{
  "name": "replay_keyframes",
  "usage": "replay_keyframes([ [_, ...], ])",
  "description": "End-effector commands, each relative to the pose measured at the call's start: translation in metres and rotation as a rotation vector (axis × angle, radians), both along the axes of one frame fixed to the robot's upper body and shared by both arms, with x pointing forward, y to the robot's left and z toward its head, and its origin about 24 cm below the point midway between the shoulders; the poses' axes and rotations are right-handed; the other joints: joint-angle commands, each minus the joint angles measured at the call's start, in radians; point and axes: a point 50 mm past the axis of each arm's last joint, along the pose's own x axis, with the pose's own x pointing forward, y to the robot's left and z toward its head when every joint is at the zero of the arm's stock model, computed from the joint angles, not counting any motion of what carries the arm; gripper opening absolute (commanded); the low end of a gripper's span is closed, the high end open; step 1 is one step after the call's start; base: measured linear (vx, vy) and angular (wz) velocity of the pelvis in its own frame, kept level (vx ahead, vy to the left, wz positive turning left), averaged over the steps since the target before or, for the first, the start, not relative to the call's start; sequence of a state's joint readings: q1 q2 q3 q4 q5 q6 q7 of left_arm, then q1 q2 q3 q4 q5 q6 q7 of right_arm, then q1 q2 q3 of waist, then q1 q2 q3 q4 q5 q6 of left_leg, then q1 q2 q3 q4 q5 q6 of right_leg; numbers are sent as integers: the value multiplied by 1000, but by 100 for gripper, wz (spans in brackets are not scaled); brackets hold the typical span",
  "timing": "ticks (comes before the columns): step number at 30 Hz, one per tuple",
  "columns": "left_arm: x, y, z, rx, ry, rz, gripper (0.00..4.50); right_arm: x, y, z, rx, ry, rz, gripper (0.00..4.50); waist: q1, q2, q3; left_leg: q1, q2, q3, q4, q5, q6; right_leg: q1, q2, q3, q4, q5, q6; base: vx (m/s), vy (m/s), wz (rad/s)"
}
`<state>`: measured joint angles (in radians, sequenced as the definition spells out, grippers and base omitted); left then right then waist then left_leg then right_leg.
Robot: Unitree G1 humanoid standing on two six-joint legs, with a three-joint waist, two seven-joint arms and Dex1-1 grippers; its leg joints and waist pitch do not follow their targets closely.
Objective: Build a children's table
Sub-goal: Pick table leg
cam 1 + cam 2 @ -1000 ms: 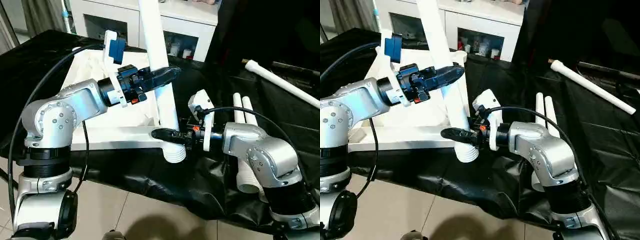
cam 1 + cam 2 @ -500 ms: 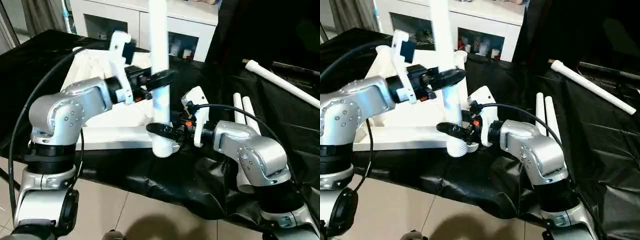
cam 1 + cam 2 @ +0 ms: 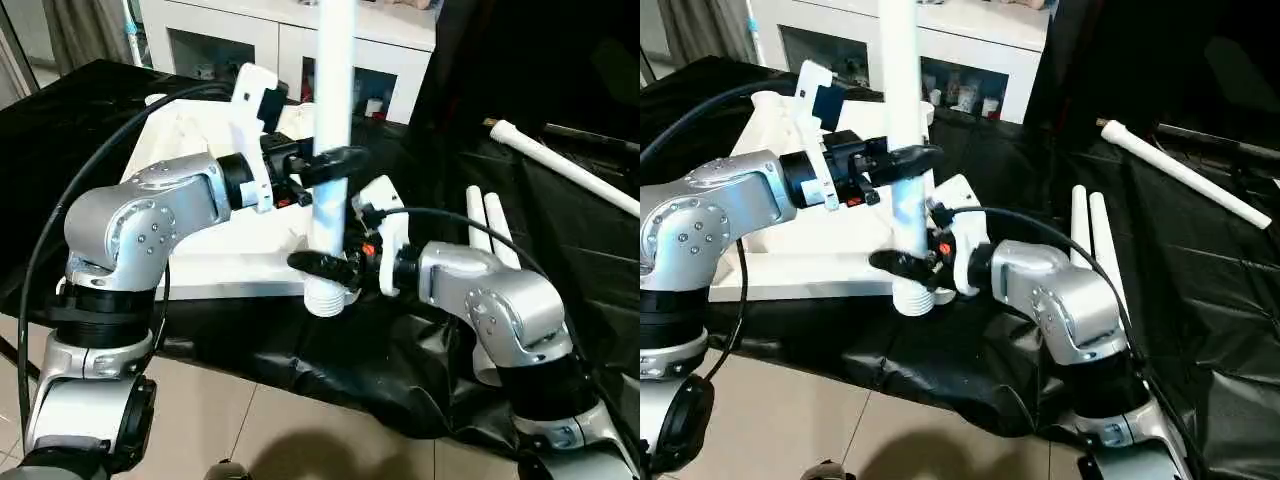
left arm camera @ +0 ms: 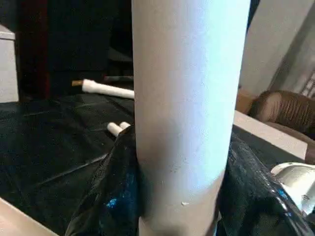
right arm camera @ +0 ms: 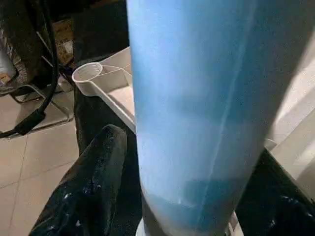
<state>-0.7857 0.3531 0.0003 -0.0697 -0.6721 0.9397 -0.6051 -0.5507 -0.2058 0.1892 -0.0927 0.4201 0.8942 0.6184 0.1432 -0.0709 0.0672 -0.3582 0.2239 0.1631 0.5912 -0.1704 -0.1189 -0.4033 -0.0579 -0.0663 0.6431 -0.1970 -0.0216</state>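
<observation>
We see a long white tube leg [image 3: 331,120] held upright, its ribbed lower end [image 3: 324,297] at the near right corner of the white table top [image 3: 215,235], which lies on a surface draped in black sheeting [image 3: 560,230]. The leg is smooth and plain along its shaft, with ringed threads at the base. The left claw [image 3: 335,160] is closed around the shaft midway up; in the left wrist view its black fingers [image 4: 106,196] press against both sides of the tube. The right claw [image 3: 322,265] grips the same leg lower down, just above the ribbed end, black fingers [image 5: 93,187] flanking the tube in the right wrist view. That view also shows a round corner socket [image 5: 91,73] on the rim of the table top. Two more white legs [image 3: 485,230] lie side by side on the sheeting beside the right arm, and a fourth leg [image 3: 565,165] lies apart at the far right. Behind the surface stands a white cabinet [image 3: 290,40] with open shelves; the floor below is pale tile [image 3: 280,430].
</observation>
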Motion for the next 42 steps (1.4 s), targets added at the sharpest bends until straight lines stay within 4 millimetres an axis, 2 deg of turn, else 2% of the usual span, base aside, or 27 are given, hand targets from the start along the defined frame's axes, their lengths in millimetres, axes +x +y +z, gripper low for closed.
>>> replay_keyframes([
  [1, -2, -2, 6, 11, -35, -13, 177, 3, -1, -1, -23, 14, -11, 297, -2, 18, -76, 3, -2, 5, -64, -132, -78, 61, -64, 48, -72, -117, -99, 0, 0, 0],
  [4, -2, -2, 6, 11, -37, -10, 177, 3, -1, -2, -30, 20, -14, 270, -3, 16, -76, 3, -2, 5, -64, -134, -77, 62, -64, 48, -73, -128, -97, 0, 0, 0],
  [7, -1, -1, 6, 14, -39, -11, 177, 4, -1, -3, -36, 23, -20, 237, -2, 18, -75, 4, -2, 5, -64, -135, -77, 59, -65, 49, -75, -134, -93, 0, 0, 0],
  [14, -2, 1, 4, 22, -39, -13, 177, 4, -2, -3, -38, 24, -26, 189, -3, 19, -76, 4, -2, 5, -64, -134, -79, 59, -64, 48, -73, -124, -95, 0, 0, 0],
  [23, -3, 0, 5, 12, -50, -26, 177, 6, -2, -2, -29, 12, -38, 186, -2, 19, -76, 4, -2, 5, -64, -135, -79, 60, -64, 48, -73, -125, -96, 0, 0, 0],
  [25, -6, 0, 4, 4, -41, -55, 233, 6, -2, -1, -24, 6, -44, 186, -2, 23, -77, 4, -2, 4, -64, -134, -81, 60, -64, 48, -72, -123, -96, 0, 0, 0],
  [27, -5, 3, 1, -61, -14, -42, 256, 8, -3, 1, -3, -3, -64, 186, -3, 21, -76, 3, -2, 5, -64, -138, -82, 60, -65, 48, -73, -123, -100, 0, 0, 0],
  [29, -5, 5, 1, -161, 6, -45, 256, 9, -4, 3, 25, -7, -81, 186, -3, 23, -76, 0, -2, 5, -62, -136, -85, 61, -67, 48, -71, -106, -117, 0, 0, 0],
  [30, -4, 8, 4, -282, -6, -29, 283, 11, -5, 6, 70, -2, -106, 185, -2, 23, -78, 3, -2, 6, -62, -140, -82, 60, -65, 49, -71, -102, -123, 0, 0, 0],
  [31, -4, 9, 4, -287, -6, -28, 291, 11, -5, 6, 72, -2, -107, 185, -2, 23, -77, 3, -3, 6, -61, -143, -81, 59, -65, 49, -72, -102, -124, 0, 0, 0],
  [33, -3, 14, 6, -445, -31, 9, 299, 13, -8, 12, 148, 7, -148, 184, 0, 24, -77, 2, -3, 5, -63, -163, -80, 60, -66, 49, -76, -123, -123, 0, 0, 0],
  [34, -2, 17, 7, -516, -43, 39, 319, 14, -10, 13, 180, 11, -165, 184, 1, 25, -77, 4, -2, 4, -64, -171, -79, 60, -65, 48, -78, -126, -120, 0, 0, 0],
  [36, 0, 26, 5, -689, -22, 85, 323, 15, -15, 15, 216, 13, -200, 184, 0, 32, -77, 3, -2, 3, -63, -181, -79, 61, -65, 47, -79, -117, -119, 0, 0, 0],
  [37, 3, 36, 3, -782, -26, 187, 323, 16, -22, 15, 224, -4, -242, 184, 1, 40, -77, 2, -4, 2, -62, -188, -80, 62, -64, 47, -81, -116, -121, 0, 0, 0],
  [38, 3, 36, 3, -786, -26, 192, 323, 16, -22, 15, 224, -5, -244, 184, 0, 35, -78, 1, -4, 2, -62, -192, -77, 65, -64, 47, -83, -111, -116, 0, 0, 0],
  [39, 6, 44, 0, -744, -42, 309, 323, 19, -30, 16, 202, -54, -303, 184, 3, 56, -79, 3, -6, 0, -61, -193, -80, 63, -63, 47, -80, -110, -114, 0, 0, 0],
  [40, 8, 53, -13, -467, -77, 503, 323, 23, -44, 15, 142, -149, -409, 184, -2, 57, -79, 3, -2, -2, -64, -197, -78, 63, -60, 46, -82, -104, -92, 0, 0, 0],
  [41, 8, 55, -15, -412, -88, 536, 323, 23, -46, 15, 133, -167, -426, 184, -1, 59, -81, 6, 5, -7, -69, -201, -77, 62, -61, 43, -86, -111, -63, 0, 0, 0],
  [42, 5, 66, -25, -176, -177, 673, 323, 24, -56, 13, 42, -262, -497, 184, -5, 55, -78, 5, -1, -6, -69, -193, -72, 64, -56, 43, -89, -136, -13, 0, 0, 0],
])
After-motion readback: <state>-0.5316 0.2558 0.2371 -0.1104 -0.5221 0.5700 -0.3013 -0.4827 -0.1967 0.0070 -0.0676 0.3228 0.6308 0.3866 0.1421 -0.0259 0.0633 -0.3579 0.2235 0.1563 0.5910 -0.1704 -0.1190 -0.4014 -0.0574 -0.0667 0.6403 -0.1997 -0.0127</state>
